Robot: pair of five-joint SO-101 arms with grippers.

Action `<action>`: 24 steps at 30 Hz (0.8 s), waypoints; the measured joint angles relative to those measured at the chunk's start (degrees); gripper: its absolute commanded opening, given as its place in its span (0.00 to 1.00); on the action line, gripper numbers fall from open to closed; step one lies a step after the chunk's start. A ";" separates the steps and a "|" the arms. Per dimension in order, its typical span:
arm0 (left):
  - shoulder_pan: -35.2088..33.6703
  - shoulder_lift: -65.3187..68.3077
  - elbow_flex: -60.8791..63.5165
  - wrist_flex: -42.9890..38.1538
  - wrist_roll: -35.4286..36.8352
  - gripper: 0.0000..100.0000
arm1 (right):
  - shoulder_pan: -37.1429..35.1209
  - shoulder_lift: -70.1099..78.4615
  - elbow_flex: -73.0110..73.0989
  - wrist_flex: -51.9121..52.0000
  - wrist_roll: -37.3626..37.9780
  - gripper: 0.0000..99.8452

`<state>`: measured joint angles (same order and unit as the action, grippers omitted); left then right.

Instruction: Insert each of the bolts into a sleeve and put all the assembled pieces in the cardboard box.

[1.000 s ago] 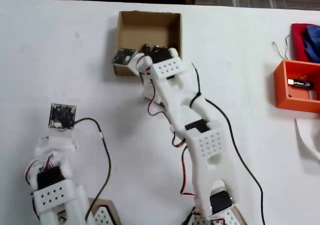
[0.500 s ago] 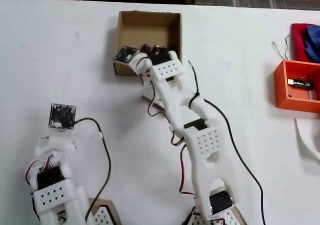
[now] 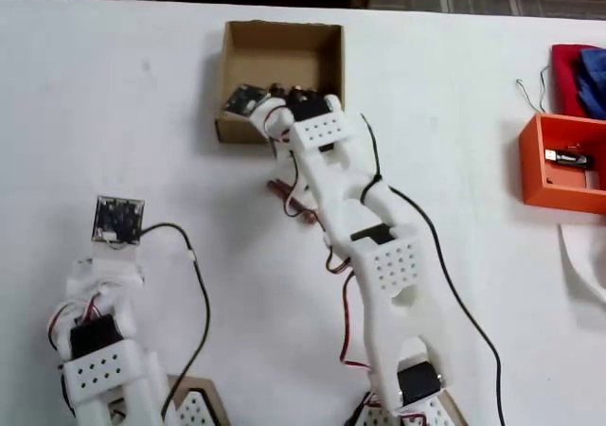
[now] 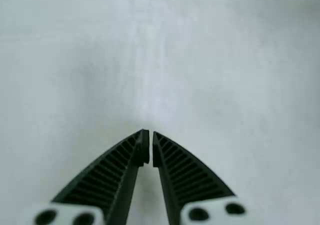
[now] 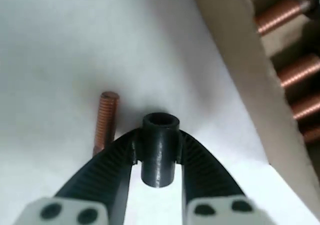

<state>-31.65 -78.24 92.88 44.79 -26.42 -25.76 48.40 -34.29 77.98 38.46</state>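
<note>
My right gripper [image 5: 159, 141] is shut on a black sleeve [image 5: 160, 161], held upright just above the white table. A copper bolt [image 5: 106, 119] lies on the table beside the sleeve, outside the cardboard box [image 5: 235, 70]. Several copper bolts [image 5: 299, 70] lie inside that box. In the high view the right arm [image 3: 327, 175] stretches to the box [image 3: 282, 40] and the loose bolt [image 3: 294, 201] lies next to the arm. My left gripper [image 4: 148, 147] is shut with nothing in it, over bare table at the near left.
An orange tray [image 3: 559, 189] holding a small black item stands at the right edge, with red and blue cloth [image 3: 579, 76] behind it. The left arm [image 3: 99, 369] rests at the near left, a black cable [image 3: 194, 284] looping beside it.
The right arm's wrist has swung a little toward the box. The copper bolt beside the arm has come into sight. The left arm has stayed still.
</note>
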 measured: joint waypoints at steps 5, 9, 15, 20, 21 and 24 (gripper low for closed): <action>0.00 0.00 0.00 0.00 0.00 0.04 | 0.00 -1.23 0.44 1.14 -0.09 0.02; 0.00 0.00 0.00 0.00 0.00 0.04 | 0.00 -1.49 0.53 1.76 -0.09 0.02; 0.00 0.00 0.00 0.00 0.00 0.04 | -0.09 -1.49 0.53 3.69 -0.09 0.15; 0.00 0.00 0.00 0.00 0.00 0.04 | -0.62 -0.97 0.53 4.48 -0.18 0.17; 0.00 0.00 0.00 0.00 0.00 0.04 | -0.62 -0.97 0.53 4.48 -0.18 0.16; 0.00 0.00 0.00 0.00 0.00 0.04 | -0.62 -0.97 0.53 4.57 -0.18 0.15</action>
<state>-31.65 -78.24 92.88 44.79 -26.42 -26.37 47.43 -33.76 82.55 38.29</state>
